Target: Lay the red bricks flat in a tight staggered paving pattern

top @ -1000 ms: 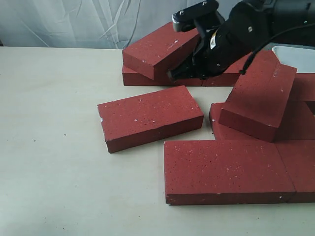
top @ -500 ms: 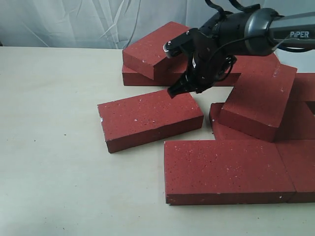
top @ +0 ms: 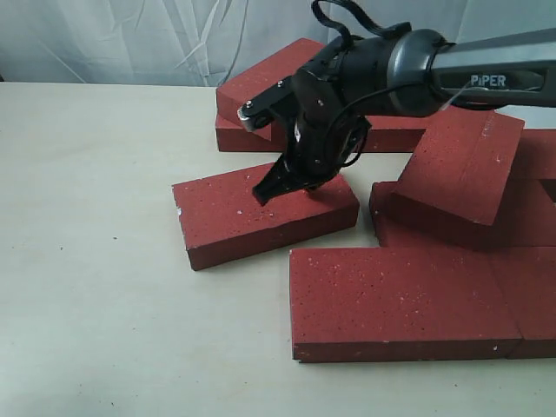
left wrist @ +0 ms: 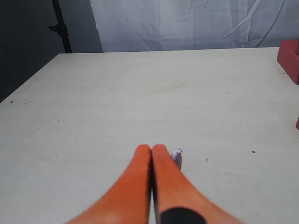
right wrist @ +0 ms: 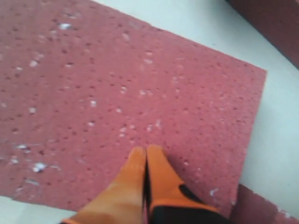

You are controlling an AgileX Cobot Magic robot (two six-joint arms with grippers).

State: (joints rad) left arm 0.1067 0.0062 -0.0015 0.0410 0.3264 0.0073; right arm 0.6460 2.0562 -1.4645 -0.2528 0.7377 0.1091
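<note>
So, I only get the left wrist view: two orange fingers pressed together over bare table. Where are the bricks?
Observer: In the exterior view, the red bricks cluster toward the right; one tilted brick leans on others.
Operator: Is the other arm busy?
Observer: The right gripper points down at a loose brick lying askew.
Operator: Grabbing it?
Observer: No. The right wrist view shows its fingers shut together over the top face.

Soft even daylight; faint shadows; right wrist view blurred
</note>
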